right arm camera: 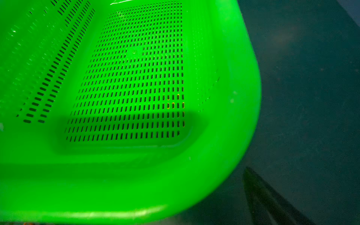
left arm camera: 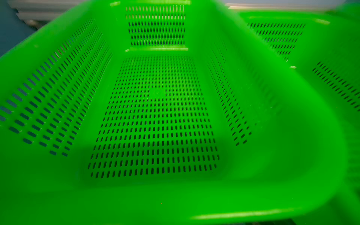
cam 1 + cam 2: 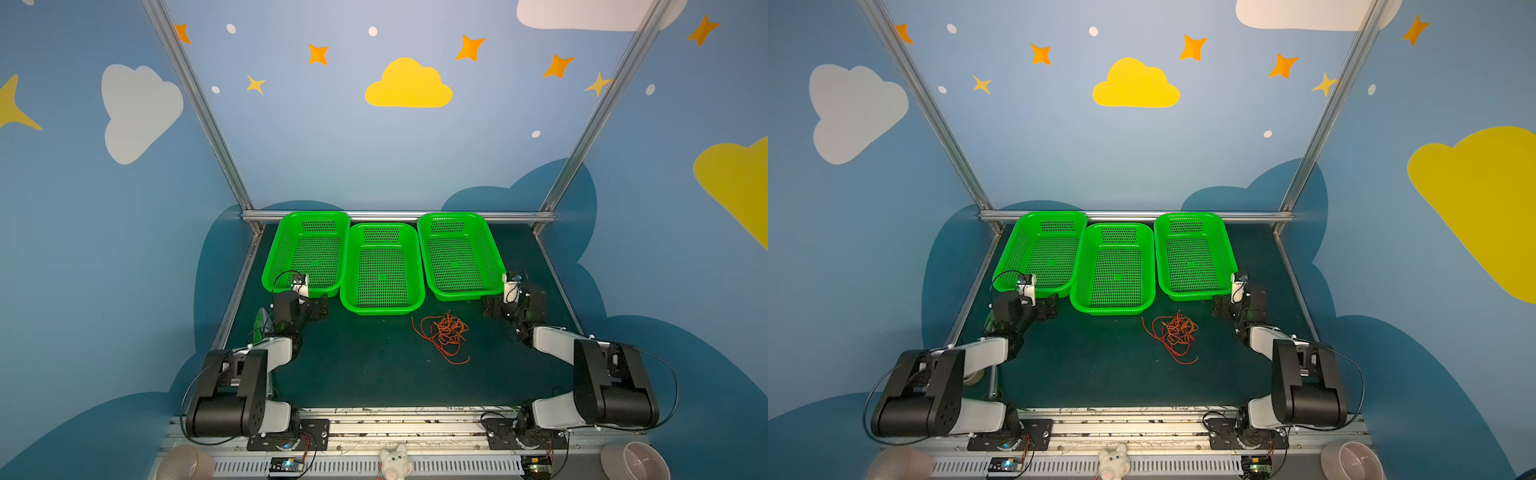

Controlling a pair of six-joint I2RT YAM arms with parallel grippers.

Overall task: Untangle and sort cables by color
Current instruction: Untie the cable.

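My left claw (image 3: 318,308) and right claw (image 3: 492,308) stood wide open and held nothing, each low by the near rim of an outer basket. One tangle of red and orange cables (image 3: 445,334) lay on the mat (image 3: 365,374) right of centre, just before three green baskets (image 3: 382,227) lined along the far edge. Bare mat ran from the tangle to the near edge.

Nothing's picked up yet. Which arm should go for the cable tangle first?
Right, most likely. The cable tangle lies on the mat clearly nearer the right gripper, with bare mat between them. The left gripper sits farther off, by the left basket. Neither holds anything.
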